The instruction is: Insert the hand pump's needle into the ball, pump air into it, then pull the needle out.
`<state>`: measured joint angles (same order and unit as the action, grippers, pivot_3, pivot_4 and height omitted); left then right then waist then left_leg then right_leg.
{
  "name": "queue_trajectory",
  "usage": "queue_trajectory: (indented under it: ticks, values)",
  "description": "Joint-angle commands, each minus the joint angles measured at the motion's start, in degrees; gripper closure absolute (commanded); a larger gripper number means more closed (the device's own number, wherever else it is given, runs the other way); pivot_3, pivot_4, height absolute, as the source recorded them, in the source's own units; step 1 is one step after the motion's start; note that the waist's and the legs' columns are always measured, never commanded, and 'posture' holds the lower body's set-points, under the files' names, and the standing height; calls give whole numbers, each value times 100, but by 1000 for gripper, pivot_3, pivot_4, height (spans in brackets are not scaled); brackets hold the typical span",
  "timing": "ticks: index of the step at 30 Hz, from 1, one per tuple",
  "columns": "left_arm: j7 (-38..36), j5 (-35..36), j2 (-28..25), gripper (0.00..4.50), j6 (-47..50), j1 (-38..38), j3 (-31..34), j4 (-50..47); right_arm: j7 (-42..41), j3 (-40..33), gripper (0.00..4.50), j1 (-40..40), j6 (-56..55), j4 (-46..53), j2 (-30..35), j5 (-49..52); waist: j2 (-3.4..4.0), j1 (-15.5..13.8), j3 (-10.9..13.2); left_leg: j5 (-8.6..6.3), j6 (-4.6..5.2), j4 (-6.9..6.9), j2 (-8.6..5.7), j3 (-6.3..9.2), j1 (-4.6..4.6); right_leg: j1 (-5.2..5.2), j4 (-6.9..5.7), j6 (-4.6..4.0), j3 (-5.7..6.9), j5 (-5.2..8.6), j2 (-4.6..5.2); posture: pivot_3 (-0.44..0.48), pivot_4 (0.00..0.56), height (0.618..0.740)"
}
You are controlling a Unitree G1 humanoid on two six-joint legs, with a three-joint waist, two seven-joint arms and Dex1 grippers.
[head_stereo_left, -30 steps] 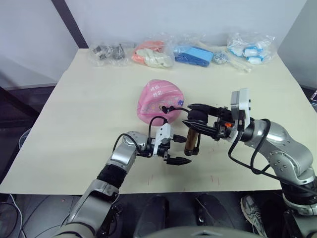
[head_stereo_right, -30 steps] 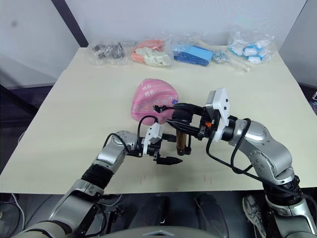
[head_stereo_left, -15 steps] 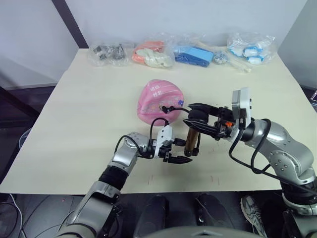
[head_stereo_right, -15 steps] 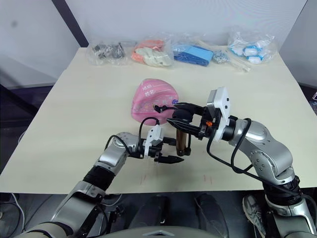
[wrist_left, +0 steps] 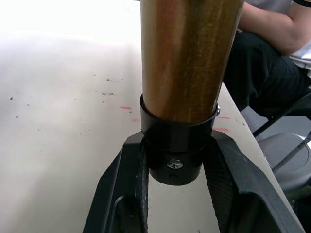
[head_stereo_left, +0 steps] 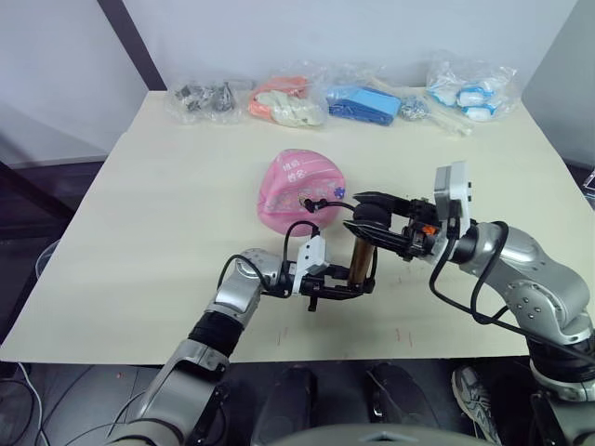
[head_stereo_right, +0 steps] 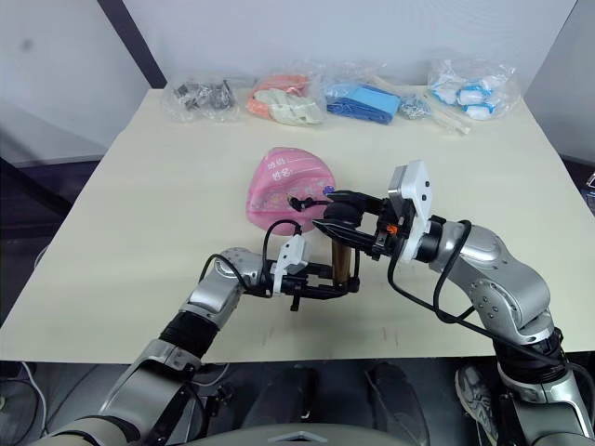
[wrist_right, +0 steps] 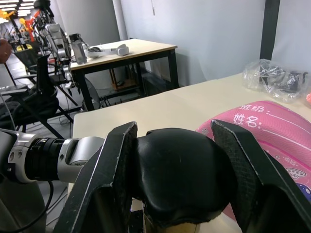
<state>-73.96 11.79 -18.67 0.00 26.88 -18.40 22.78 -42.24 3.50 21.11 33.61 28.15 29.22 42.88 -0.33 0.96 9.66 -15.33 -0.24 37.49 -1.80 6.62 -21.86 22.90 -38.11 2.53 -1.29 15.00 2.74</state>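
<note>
Left wrist view: two black fingers (wrist_left: 121, 179) flank the black end cap of the slim gold-bronze hand pump (wrist_left: 187, 63), closed against its sides.

Right gripper (wrist_right: 172, 170) is clamped on the pump's black handle, a finger pressed to each side. In the left eye view the left gripper (head_stereo_left: 346, 289) meets the upright pump just below frame centre, above the cream table (head_stereo_left: 167, 214). The saggy pink ball (head_stereo_left: 299, 190) lies just above, the thin black hose (head_stereo_left: 321, 203) looping onto it; the needle is too small to tell.
</note>
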Motion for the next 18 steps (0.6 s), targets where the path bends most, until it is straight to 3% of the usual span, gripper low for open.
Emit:
queue_trajectory:
  ticks: [1,18]
  values:
    - [290,-198,164,3388,-205,72,17,221,-317,-165,2571,-190,-357,314,169,-112,-1,-11,0,0,0,0,-1,1,0,0,0,0,2,0,0,0,150,740]
    - [1115,-1010,814,3388,-740,160,-222,980,-945,-79,2571,-960,-1763,-443,224,-1090,-1,-3,-1,0,0,5,-6,-5,2,0,-8,1,0,0,0,0,150,740]
